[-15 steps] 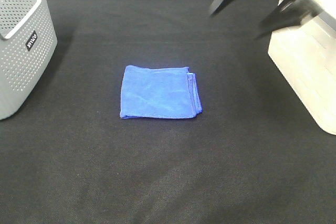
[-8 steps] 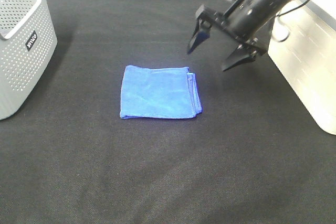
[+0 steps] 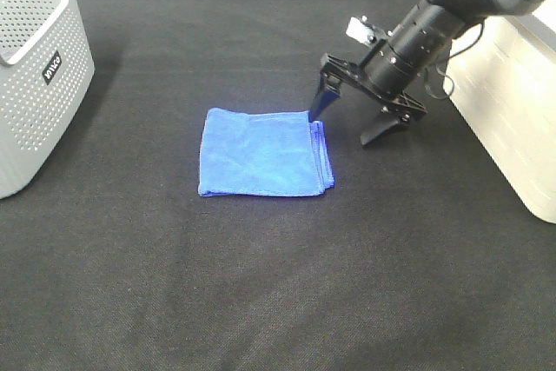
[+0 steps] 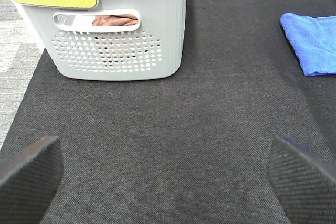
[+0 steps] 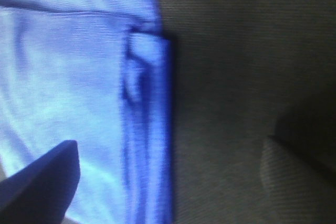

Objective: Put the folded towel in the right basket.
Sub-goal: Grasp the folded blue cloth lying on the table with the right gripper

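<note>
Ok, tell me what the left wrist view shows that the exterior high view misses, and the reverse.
Left wrist only: the left hand, open, and a brown cloth inside the grey basket. Exterior high only: the right hand, open, straddling the blue towel at its right edge, and the white basket on the right. Both: the grey basket, the towel and the black mat.
</note>
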`<state>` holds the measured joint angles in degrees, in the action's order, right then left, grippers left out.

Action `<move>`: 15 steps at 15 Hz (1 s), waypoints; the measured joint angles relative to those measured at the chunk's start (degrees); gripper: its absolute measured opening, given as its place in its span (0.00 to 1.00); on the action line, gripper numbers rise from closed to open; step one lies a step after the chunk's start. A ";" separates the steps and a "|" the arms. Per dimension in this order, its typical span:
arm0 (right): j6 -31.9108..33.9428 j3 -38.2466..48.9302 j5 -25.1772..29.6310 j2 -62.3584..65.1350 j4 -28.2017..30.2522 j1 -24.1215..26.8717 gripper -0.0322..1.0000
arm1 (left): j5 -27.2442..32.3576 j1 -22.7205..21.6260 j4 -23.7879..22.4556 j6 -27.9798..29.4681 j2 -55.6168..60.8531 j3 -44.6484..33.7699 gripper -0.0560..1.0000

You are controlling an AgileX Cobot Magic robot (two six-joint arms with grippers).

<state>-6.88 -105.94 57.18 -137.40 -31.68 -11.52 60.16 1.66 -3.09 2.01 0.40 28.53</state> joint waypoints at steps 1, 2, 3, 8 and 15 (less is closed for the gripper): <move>0.00 0.00 0.17 -1.15 0.00 0.40 0.91 | 0.00 0.00 0.00 0.00 0.00 0.00 0.99; 0.00 -0.17 0.34 -1.38 -0.23 0.52 0.91 | 0.00 0.00 -0.17 0.00 0.00 0.00 0.99; 0.00 -0.17 0.63 -1.55 -0.52 0.52 0.91 | 0.00 0.00 -0.23 0.00 0.00 0.00 0.99; 0.00 -1.55 0.46 -4.30 -5.10 -4.58 0.89 | 0.00 0.00 -0.57 0.00 0.00 0.00 0.99; 0.00 -2.18 -2.58 -6.59 -11.00 -10.66 0.81 | 0.00 0.00 -0.69 0.00 0.00 0.00 0.99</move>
<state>-6.88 -108.12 54.60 -143.98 -42.69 -22.17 60.16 1.66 -3.78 2.01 0.40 28.53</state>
